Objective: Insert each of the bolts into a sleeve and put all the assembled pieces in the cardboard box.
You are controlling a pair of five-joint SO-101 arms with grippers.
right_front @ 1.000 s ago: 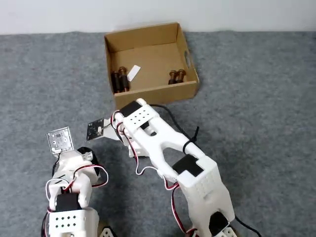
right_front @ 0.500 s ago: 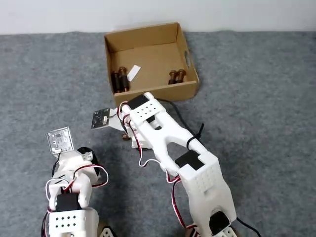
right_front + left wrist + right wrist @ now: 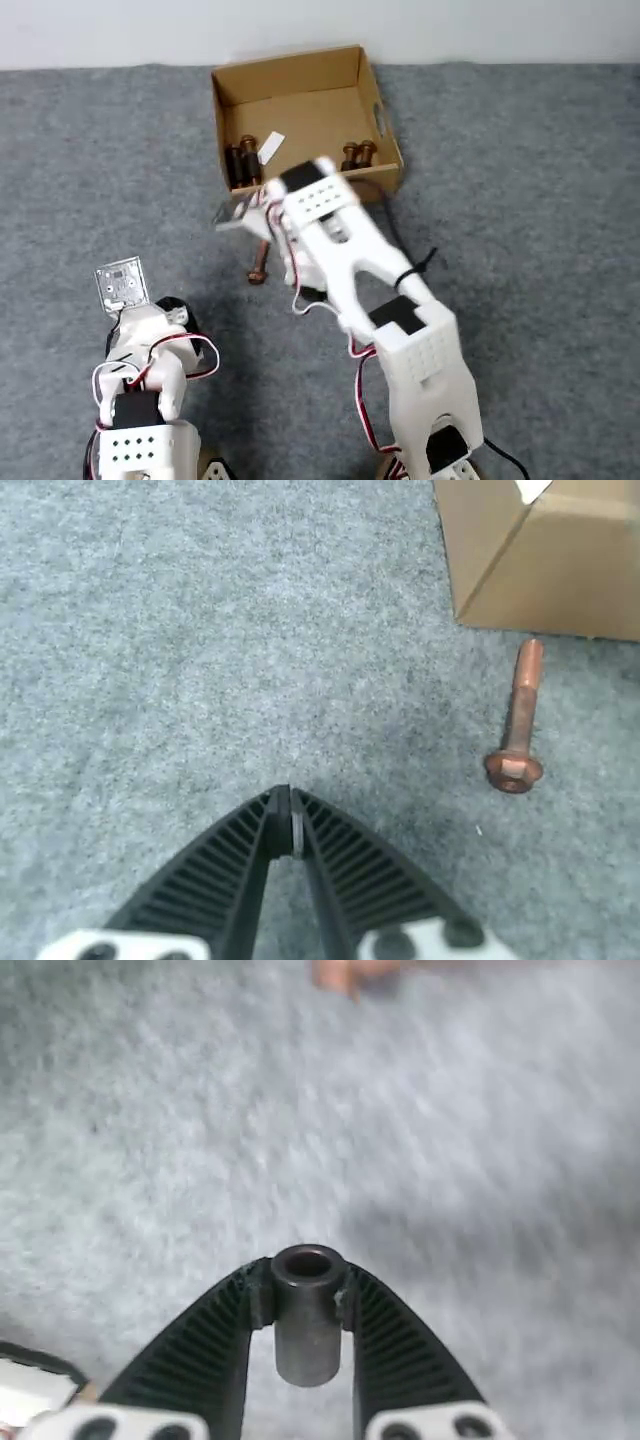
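Right wrist view shows the right gripper (image 3: 305, 1285) clamped on a dark sleeve (image 3: 307, 1335), with the open end of its bore facing the camera. Left wrist view shows the left gripper (image 3: 283, 815) with its jaws pressed together on nothing, above the grey carpet (image 3: 150, 630). One bolt (image 3: 517, 720) lies loose on the carpet, just beside the front of the cardboard box (image 3: 315, 115), its head pointing away from the box. Pieces that look assembled (image 3: 242, 160) lie inside the box, near its front wall.

The step in hand appears to be pairing the loose bolt with the held sleeve. The next move likely requires the left gripper to open, take the bolt near its head, and line the shank up with the bore.
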